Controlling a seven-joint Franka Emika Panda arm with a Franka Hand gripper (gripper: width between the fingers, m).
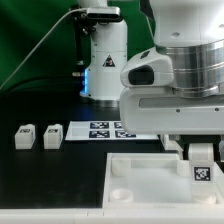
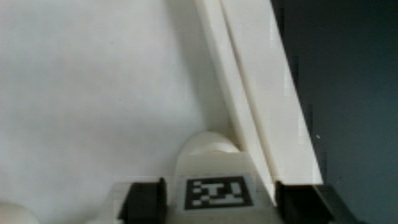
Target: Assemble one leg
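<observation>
My gripper is shut on a leg, a small white post with a black-and-white tag on its face. It holds the leg over the near right corner of the large white tray. In the wrist view the leg sits between the two dark fingers, just above the tray's floor next to its raised rim. Two more legs stand on the black table at the exterior view's left.
The marker board lies on the table behind the tray. The robot's white base stands at the back. A round socket shows in the tray's near left corner. A green backdrop is behind.
</observation>
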